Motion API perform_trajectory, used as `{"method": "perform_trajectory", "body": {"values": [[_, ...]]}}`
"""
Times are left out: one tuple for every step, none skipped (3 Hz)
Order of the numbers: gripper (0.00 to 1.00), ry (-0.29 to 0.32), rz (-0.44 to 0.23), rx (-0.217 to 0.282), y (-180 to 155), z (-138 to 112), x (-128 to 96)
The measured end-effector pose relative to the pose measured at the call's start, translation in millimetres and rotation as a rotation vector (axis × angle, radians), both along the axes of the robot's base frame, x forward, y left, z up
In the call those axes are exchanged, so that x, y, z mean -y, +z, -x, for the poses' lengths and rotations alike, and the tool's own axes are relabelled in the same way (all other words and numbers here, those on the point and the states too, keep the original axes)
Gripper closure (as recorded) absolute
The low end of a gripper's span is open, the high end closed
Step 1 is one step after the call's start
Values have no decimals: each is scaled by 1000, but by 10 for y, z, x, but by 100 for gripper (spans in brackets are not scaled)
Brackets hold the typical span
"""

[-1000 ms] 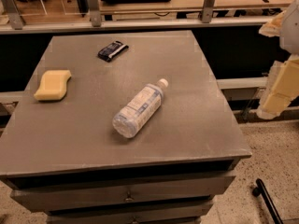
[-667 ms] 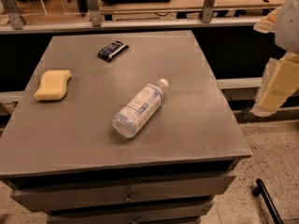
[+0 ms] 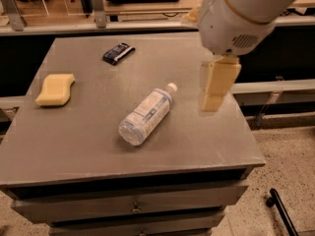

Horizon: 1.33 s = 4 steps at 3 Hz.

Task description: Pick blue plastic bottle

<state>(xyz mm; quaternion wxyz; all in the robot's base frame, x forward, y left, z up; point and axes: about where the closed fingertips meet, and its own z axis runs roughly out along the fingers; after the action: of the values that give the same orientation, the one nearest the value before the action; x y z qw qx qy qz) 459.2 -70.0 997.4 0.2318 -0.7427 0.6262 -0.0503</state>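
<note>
The blue plastic bottle [image 3: 146, 115] lies on its side near the middle of the grey table [image 3: 74, 146]. It is clear with a white-and-blue label, and its white cap points to the far right. My gripper [image 3: 218, 87] hangs from the white arm [image 3: 236, 18] above the right part of the table. It is to the right of the bottle's cap end, apart from it, and holds nothing that I can see.
A yellow sponge [image 3: 55, 89] lies at the table's left. A small dark blue packet [image 3: 118, 53] lies at the back. Drawers [image 3: 133, 208] sit under the front edge. A black bar [image 3: 280, 213] lies on the floor at the right. A railing runs behind.
My arm has swung in from the right edge of the view to above the table's right part, closer to the bottle. The bottle, sponge and packet have not moved.
</note>
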Motion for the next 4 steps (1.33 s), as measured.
{"method": "perform_trajectory", "body": {"values": [[0, 183, 49, 4, -204, 0, -586], [0, 291, 90, -14, -492, -98, -919], [0, 362, 117, -33, -802, -301, -1062], [0, 397, 133, -60, -1068, -449, -1081]]}}
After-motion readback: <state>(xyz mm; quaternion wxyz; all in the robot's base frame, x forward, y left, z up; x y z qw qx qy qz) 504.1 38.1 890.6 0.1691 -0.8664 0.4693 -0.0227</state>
